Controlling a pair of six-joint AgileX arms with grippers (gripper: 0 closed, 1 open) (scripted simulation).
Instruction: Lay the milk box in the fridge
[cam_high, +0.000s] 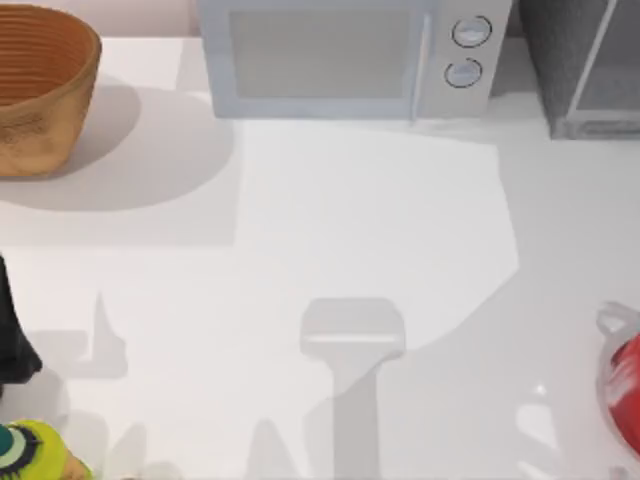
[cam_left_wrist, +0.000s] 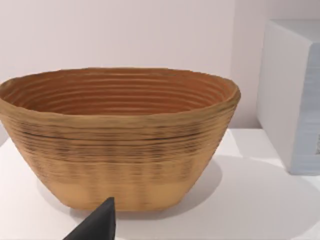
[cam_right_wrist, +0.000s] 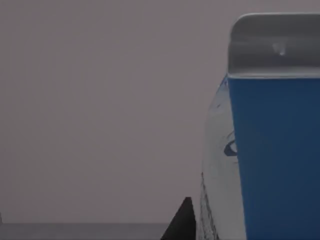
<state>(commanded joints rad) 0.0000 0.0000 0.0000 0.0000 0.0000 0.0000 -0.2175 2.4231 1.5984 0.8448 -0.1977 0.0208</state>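
The small blue milk box (cam_right_wrist: 270, 150) with its white wavy band and grey folded top sits right up against the right wrist camera, standing upright with its long side going up and down. One dark fingertip (cam_right_wrist: 181, 222) of the right gripper pokes up just beside it, so the box looks to be in that gripper or right next to it, but I cannot tell if the fingers are squeezing it. The dark grey fridge (cam_high: 585, 65) with the pale metal frame stands at the far right corner of the white table (cam_high: 330, 250), beside the light grey microwave (cam_high: 340, 55) with two round knobs. So the right arm is the nearer one. The left arm waits at the near left, facing the woven brown basket (cam_left_wrist: 120, 135).
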